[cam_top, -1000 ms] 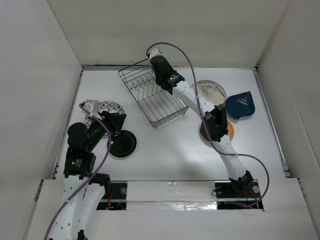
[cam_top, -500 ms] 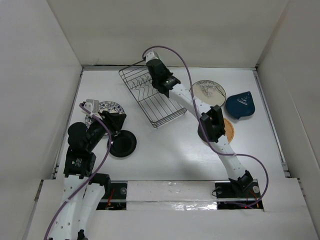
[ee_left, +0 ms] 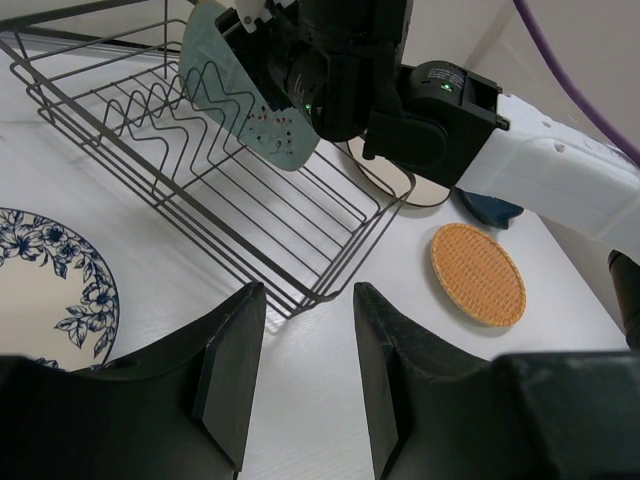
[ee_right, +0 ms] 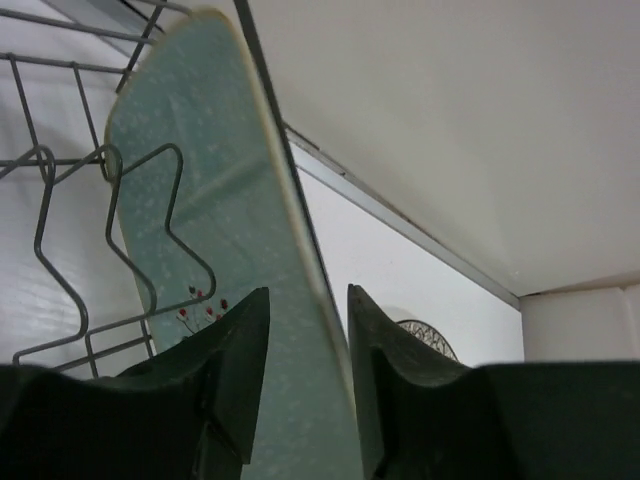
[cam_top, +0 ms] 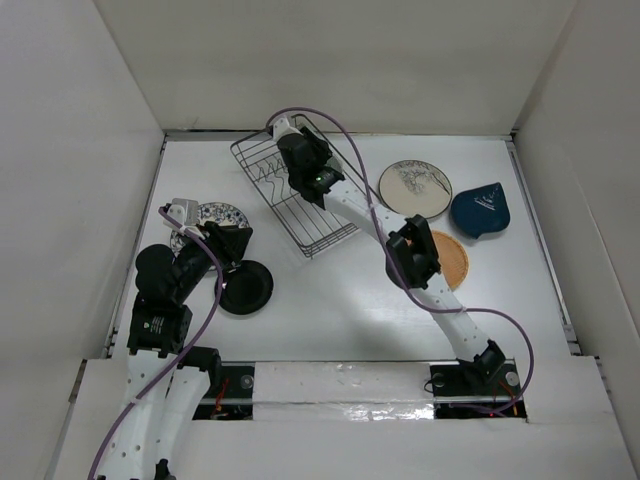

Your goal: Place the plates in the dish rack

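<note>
The dish rack (cam_top: 322,226) stands at the back centre, also in the left wrist view (ee_left: 270,215). My right gripper (cam_top: 288,152) is over its far end, opening to let go of the pale green plate (ee_right: 220,250), which stands on edge among the tines (ee_left: 240,90). My left gripper (ee_left: 305,330) is open and empty, well above the table near the rack's front corner (cam_top: 228,240). The blue-and-white plate (cam_top: 216,214), black plate (cam_top: 247,288), cream plate (cam_top: 414,187), dark blue plate (cam_top: 481,208) and tan-orange plate (cam_top: 450,259) lie flat on the table.
White walls close in the table on three sides. My right arm (cam_top: 400,240) stretches diagonally across the middle, partly over the tan-orange plate. The blue-and-white plate (ee_left: 45,290) lies just left of my left gripper.
My right gripper has moved left with the pale green plate. The rack has shifted left with it. More of the tan-orange plate shows. The left arm has not moved.
</note>
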Robot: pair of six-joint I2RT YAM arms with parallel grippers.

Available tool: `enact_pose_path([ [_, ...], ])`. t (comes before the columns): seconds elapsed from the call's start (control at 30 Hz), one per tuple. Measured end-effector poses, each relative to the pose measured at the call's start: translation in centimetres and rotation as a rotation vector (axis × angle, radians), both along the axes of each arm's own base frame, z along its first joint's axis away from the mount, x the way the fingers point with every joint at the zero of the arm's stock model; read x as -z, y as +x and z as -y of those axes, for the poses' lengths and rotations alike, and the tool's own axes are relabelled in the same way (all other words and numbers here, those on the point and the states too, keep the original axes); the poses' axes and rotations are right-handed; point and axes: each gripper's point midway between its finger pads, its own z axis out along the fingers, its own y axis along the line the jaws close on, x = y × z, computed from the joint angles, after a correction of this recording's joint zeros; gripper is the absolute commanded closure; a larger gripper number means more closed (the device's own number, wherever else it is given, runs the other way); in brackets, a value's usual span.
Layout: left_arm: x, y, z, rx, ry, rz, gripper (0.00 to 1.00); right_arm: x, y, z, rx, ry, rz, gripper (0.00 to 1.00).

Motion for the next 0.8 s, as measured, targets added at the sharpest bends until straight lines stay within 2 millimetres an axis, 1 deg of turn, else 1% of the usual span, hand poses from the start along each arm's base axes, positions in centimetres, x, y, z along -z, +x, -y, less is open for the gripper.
enact_pose_path([
  [0.03,0.0,0.0,0.0,0.0,0.0,0.0,0.62,-0.4,0.0,-0.1,0.0,0.01,0.014,0.46],
  [0.1,0.0,0.0,0.0,-0.001,0.001,0.001,0.62,-1.1,-0.1,-0.4,0.0,0.032,0.037,0.43],
  [0.2,0.0,0.0,-0.1,-0.003,0.002,0.001,0.62,-2.2,-0.7,0.0,0.002,0.053,0.045,0.42],
  [0.27,0.0,0.1,-0.1,-0.006,0.002,0.001,0.65,-3.6,-1.4,0.4,0.001,0.083,0.052,0.41],
  [0.3,0.0,0.1,-0.1,-0.009,0.002,0.001,0.66,-4.7,-2.0,0.7,0.0,0.098,0.056,0.43],
  [0.33,0.0,0.1,-0.2,-0.012,0.002,0.002,0.69,-5.8,-2.7,1.1,-0.007,0.125,0.06,0.49],
  [0.37,0.0,0.1,-0.3,-0.017,0.002,0.002,0.71,-6.9,-3.5,1.6,-0.013,0.149,0.065,0.7],
  [0.4,0.0,0.2,-0.3,-0.022,0.002,0.003,0.78,-8.1,-4.7,2.0,-0.024,0.181,0.068,0.82],
  [0.43,0.0,0.2,-0.4,-0.026,0.002,0.003,0.82,-9.5,-6.0,2.4,-0.038,0.226,0.076,0.92],
  [0.47,-0.1,0.2,-0.5,-0.03,0.002,0.004,0.86,-10.9,-7.3,2.7,-0.063,0.275,0.081,1.0],
  [0.5,-0.1,0.3,-0.5,-0.035,0.003,0.004,0.97,-12.4,-8.8,2.9,-0.085,0.34,0.098,1.0],
  [0.53,-0.1,0.3,-0.6,-0.04,0.001,0.005,1.0,-13.8,-10.4,3.2,-0.114,0.407,0.11,1.0],
  [0.57,-0.2,0.3,-0.7,-0.046,0.001,0.008,1.0,-14.9,-12.0,3.7,-0.132,0.469,0.123,1.0],
  [0.63,-0.3,0.2,-0.8,-0.052,0.002,0.014,1.0,-16.3,-14.9,5.0,-0.163,0.612,0.145,1.0],
  [0.67,-0.3,0.2,-0.8,-0.053,0.002,0.016,1.0,-16.4,-15.9,6.0,-0.169,0.669,0.149,1.0],
  [0.7,-0.4,0.2,-0.8,-0.054,0.002,0.018,1.0,-16.0,-16.7,7.4,-0.166,0.734,0.146,1.0],
  [0.73,-0.4,0.2,-0.9,-0.054,0.002,0.019,1.0,-15.4,-17.1,9.1,-0.146,0.786,0.148,1.0],
  [0.77,-0.4,0.2,-0.9,-0.054,0.001,0.02,1.0,-14.2,-17.1,11.4,-0.114,0.844,0.148,1.0],
  [0.8,-0.5,0.1,-0.9,-0.054,0.001,0.021,1.0,-12.6,-17.1,14.3,-0.056,0.888,0.146,1.0],
])
